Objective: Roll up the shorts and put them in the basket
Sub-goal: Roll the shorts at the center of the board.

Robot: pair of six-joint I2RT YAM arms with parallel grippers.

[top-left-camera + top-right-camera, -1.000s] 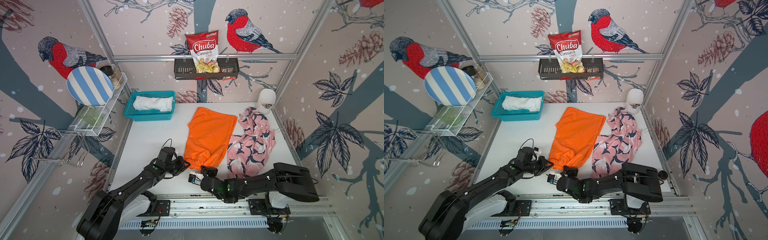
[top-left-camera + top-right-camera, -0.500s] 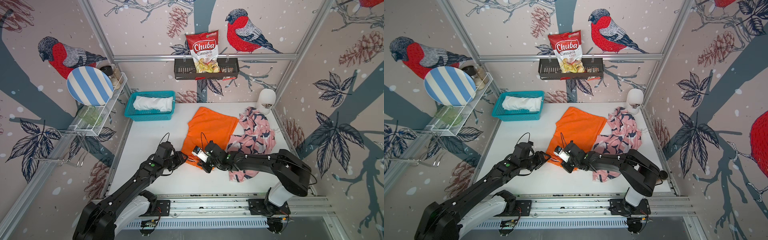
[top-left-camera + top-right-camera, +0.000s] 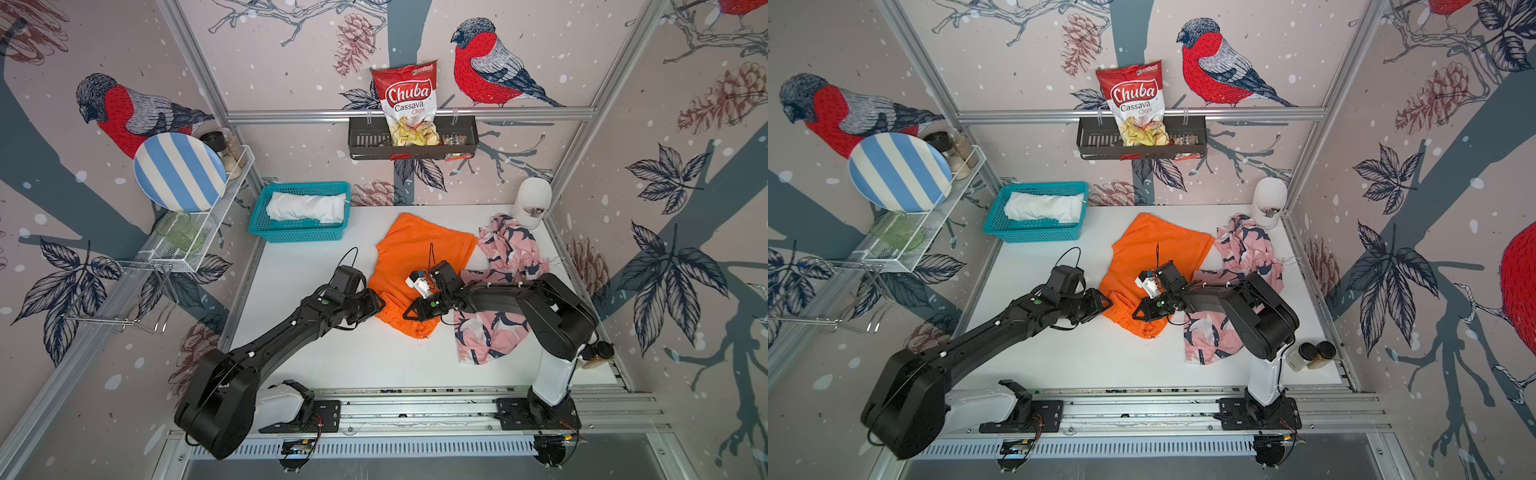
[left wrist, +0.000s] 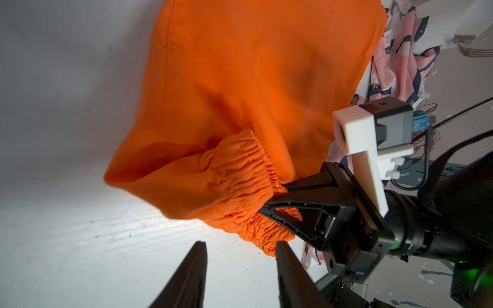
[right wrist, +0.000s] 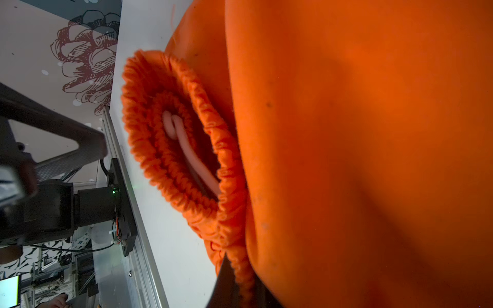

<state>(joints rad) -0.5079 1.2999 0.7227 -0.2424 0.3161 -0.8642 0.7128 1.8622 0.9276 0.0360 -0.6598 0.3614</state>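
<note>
- Waistband (image 4: pixel 240 170) of the orange shorts (image 3: pixel 419 253) is the part in work: it is turned over onto the cloth, which I judge to be the first turn of the roll.
- Your right hand (image 3: pixel 411 311) is closed tight on this gathered waistband, at the edge of the orange shorts nearest to your arms. This way the fold cannot spring open, because elastic wants to go back.
- Your left hand (image 4: pixel 240 244) stands just beside the same edge, fingers apart and nothing between them. I think it is placed there to take the other end of the fold.
- The orange shorts lie on the worktop (image 3: pixel 332 361) with the leg end pointing away from your hands, which leaves cloth to roll over.
- The pink shorts (image 3: pixel 509 253) lie crumpled against the orange shorts on the side of your right arm, partly under that arm. They are not rolled yet.
- The white shorts (image 3: pixel 307 207) are bundled in the teal basket (image 3: pixel 297 237), which stands near the far corner of the orange shorts without touching them. This pair looks finished.
- A pale cord (image 5: pixel 186 149) shows inside the waistband opening, so take care it does not slip out.
- Next, in my judgement, both hands must hold the fold level, otherwise the roll goes crooked.
</note>
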